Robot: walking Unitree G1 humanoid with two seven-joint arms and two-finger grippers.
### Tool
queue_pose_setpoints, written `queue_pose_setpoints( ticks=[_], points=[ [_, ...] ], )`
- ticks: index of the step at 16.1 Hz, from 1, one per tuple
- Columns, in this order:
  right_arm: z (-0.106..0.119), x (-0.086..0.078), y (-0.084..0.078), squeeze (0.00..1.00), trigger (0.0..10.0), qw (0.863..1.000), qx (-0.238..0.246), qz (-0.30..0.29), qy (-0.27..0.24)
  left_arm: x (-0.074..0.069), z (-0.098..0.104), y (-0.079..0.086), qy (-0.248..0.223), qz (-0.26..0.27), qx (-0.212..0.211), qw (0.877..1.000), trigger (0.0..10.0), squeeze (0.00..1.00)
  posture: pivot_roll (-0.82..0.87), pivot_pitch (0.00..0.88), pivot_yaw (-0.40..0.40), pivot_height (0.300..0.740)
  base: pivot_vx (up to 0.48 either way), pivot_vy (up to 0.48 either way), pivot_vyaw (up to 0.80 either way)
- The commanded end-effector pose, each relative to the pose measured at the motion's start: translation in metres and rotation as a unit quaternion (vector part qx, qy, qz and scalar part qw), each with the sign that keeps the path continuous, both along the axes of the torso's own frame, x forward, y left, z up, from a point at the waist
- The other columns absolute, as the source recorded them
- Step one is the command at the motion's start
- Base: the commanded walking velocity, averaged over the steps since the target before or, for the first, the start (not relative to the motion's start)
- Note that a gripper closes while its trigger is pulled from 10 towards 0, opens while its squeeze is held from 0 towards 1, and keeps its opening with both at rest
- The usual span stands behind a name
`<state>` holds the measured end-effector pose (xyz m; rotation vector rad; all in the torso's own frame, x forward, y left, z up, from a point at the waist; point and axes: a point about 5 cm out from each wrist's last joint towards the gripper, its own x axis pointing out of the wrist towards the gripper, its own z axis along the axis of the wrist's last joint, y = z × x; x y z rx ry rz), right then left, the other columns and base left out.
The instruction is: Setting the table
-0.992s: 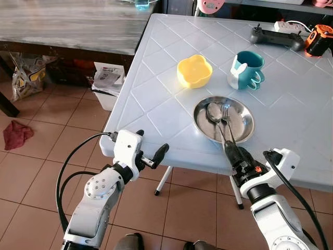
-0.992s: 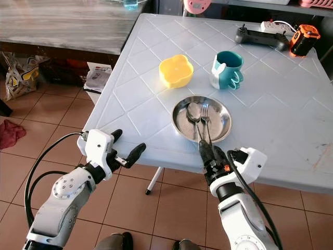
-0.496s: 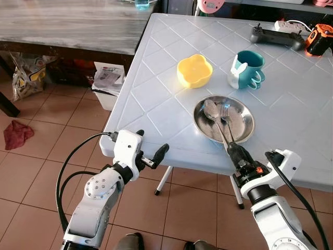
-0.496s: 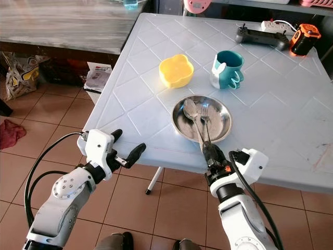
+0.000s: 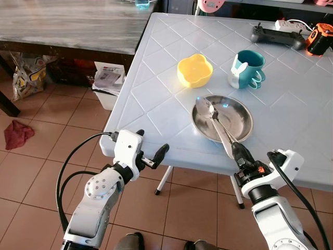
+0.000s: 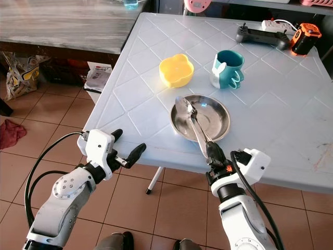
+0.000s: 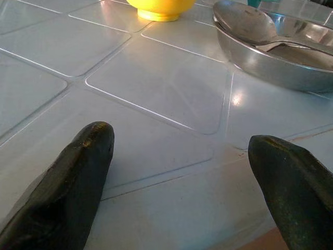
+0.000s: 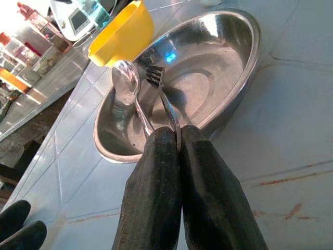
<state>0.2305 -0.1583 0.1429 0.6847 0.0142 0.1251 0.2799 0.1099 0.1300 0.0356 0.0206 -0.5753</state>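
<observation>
Pale quilted-pattern table (image 5: 156,94) over terracotta floor tiles (image 5: 47,156).

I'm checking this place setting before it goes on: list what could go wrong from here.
1. The right gripper pinches both the spoon and the fork by their handle ends only; either might twist or slip out.
2. The spoon's bowl hangs over the plate's rim; swinging the cutlery could catch that rim and drag the plate toward the table edge.
3. The open left gripper sits at the near table edge, so it may bump if lowered.
</observation>
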Motion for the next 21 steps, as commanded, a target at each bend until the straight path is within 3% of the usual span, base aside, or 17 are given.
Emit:
queue_pose_setpoints(
  ticks=[1,6,12,13,14,15,16,17,18,21],
  points=[
    [0.000,-0.003,-0.004,0.00,0.0,1.000,0.000,-0.025,0.003,0.000,-0.003,-0.001,0.006,-0.004,0.007,1.000,10.0,0.00,0.06,0.219,-0.022,0.714,0.000,0.000,0.00],
    [0.000,-0.002,-0.014,0.00,0.0,0.996,-0.017,-0.085,0.022,0.001,-0.004,-0.002,0.006,-0.005,0.007,1.000,10.0,0.00,0.06,0.216,-0.021,0.714,0.000,0.000,0.00],
    [-0.002,-0.004,-0.013,0.00,0.0,0.996,-0.020,-0.085,0.033,0.002,-0.003,-0.003,0.003,-0.008,0.009,1.000,10.0,0.00,0.06,0.212,-0.016,0.714,0.000,0.000,0.00],
    [-0.004,-0.004,-0.013,0.00,1.4,0.995,-0.027,-0.084,0.040,0.003,-0.004,-0.004,0.003,-0.009,0.009,1.000,10.0,0.00,0.05,0.209,-0.014,0.714,0.000,0.000,0.00],
    [-0.005,-0.003,-0.013,0.00,10.0,0.995,-0.032,-0.084,0.043,0.003,-0.004,-0.005,0.002,-0.009,0.009,1.000,10.0,0.00,0.05,0.206,-0.014,0.714,0.000,0.000,0.00],
    [-0.005,-0.002,-0.013,0.00,10.0,0.995,-0.034,-0.084,0.043,0.003,-0.003,-0.005,0.001,-0.009,0.009,1.000,10.0,0.00,0.05,0.206,-0.014,0.714,0.000,0.000,0.00],
    [-0.005,-0.001,-0.014,0.14,10.0,0.995,-0.035,-0.082,0.042,0.003,-0.003,-0.005,0.001,-0.009,0.009,1.000,10.0,0.00,0.05,0.203,-0.017,0.714,0.000,0.000,0.00],
    [-0.004,0.000,-0.014,0.69,10.0,0.995,-0.029,-0.082,0.039,0.004,-0.003,-0.005,0.001,-0.009,0.009,1.000,10.0,0.00,0.05,0.203,-0.017,0.714,0.000,0.000,0.00],
    [-0.004,0.001,-0.015,1.00,10.0,0.995,-0.035,-0.081,0.037,0.004,-0.003,-0.005,0.000,-0.009,0.009,1.000,10.0,0.00,0.05,0.201,-0.017,0.714,0.000,0.000,0.00],
    [-0.004,0.002,-0.016,1.00,10.0,0.995,-0.042,-0.083,0.038,0.004,-0.003,-0.005,-0.001,-0.009,0.009,1.000,10.0,0.00,0.05,0.201,-0.017,0.714,0.000,0.000,0.00]
  ],
)
